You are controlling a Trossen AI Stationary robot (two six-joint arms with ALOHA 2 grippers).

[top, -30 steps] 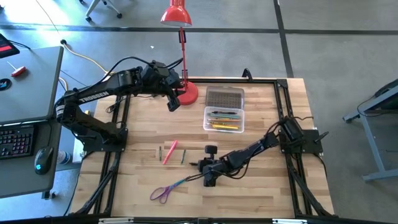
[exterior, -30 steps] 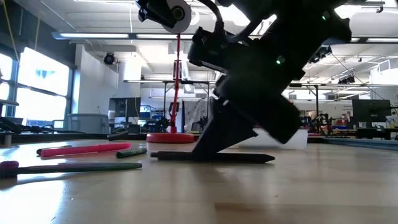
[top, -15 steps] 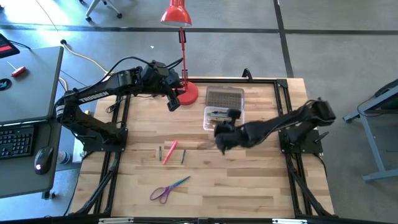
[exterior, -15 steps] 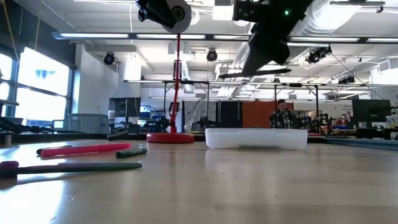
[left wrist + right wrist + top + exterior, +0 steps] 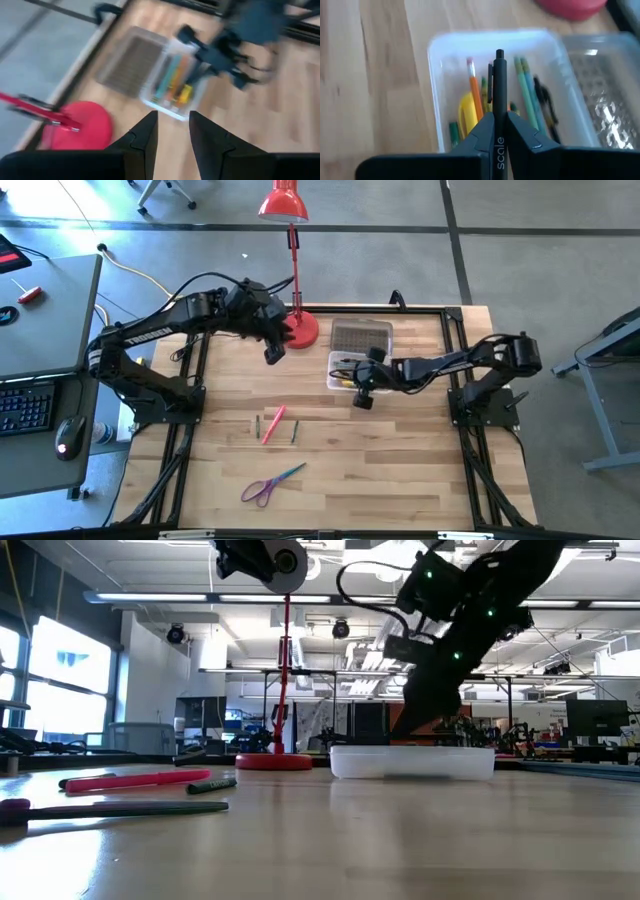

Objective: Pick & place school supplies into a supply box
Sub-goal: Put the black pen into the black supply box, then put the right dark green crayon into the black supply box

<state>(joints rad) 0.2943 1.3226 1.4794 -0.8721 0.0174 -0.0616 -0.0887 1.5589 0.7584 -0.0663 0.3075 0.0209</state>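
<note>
The clear supply box sits open on the table, with pencils and pens inside. Its bumpy grey lid lies just beyond it. My right gripper hangs over the box's near-left part, shut on a black pen. My left gripper is open in the air beside the red lamp base. A pink marker, two green pens and purple-handled scissors lie flat on the wood. My right gripper pinches the black pen's barrel between its two fingers. The pen lies along the fingers and sticks out forward past them. It comes from the table's right, slanting down. The pen is lifted clear, with its free end over the box's contents.
The red desk lamp stands at the far edge, its base next to the lid. Bare wood lies between the box and the loose supplies. Black frame rails run along the table's sides. A desk with a keyboard stands off the left side.
My right gripper, shut on the black pen that lay on the table near the scissors, has lifted it clear. It has carried the pen toward the far edge and the right, then dipped toward the box. The pen has gone from lying flat to slanting over the box.
</note>
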